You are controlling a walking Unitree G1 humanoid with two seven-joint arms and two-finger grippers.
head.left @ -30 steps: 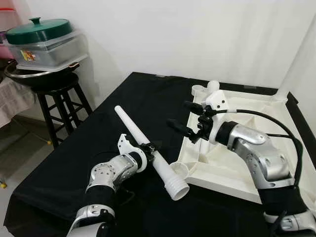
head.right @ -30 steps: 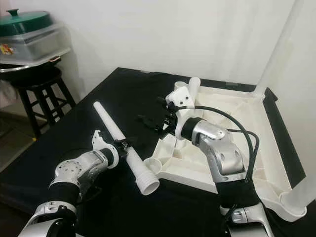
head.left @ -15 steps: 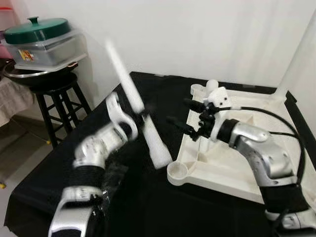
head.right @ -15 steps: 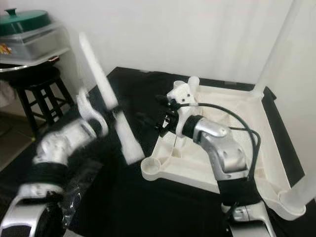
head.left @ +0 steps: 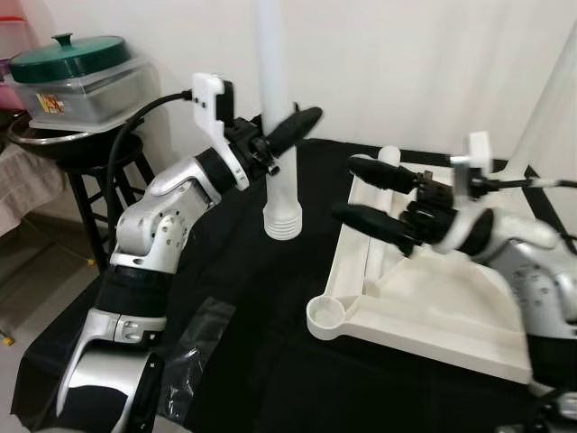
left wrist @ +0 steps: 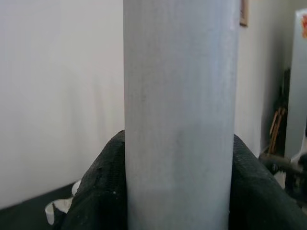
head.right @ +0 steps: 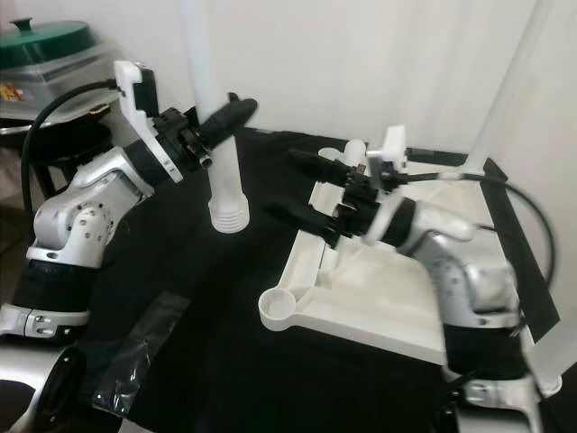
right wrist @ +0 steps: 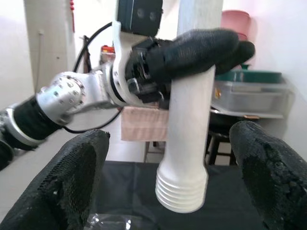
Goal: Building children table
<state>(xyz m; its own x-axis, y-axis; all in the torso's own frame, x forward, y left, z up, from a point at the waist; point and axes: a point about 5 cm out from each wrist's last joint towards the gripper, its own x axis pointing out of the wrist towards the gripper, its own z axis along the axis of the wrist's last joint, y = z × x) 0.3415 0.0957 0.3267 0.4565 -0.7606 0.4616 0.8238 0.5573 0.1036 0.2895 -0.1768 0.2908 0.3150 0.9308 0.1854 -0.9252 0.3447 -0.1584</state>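
**Table leg held upright above the cloth**

The left gripper (head.left: 287, 129) clamped the white table leg (head.left: 278, 144) upright, threaded end down, beside the inverted white tabletop (head.left: 451, 298). The right gripper (head.left: 383, 194) hovered with fingers spread wide. No writing was legible.

Two table legs (head.left: 273, 108) at least, one tabletop (head.left: 433, 298), one stool (head.left: 108, 189).

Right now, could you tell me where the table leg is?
The leg is held upright in the left claw, raised over the black cloth, left of the tabletop.
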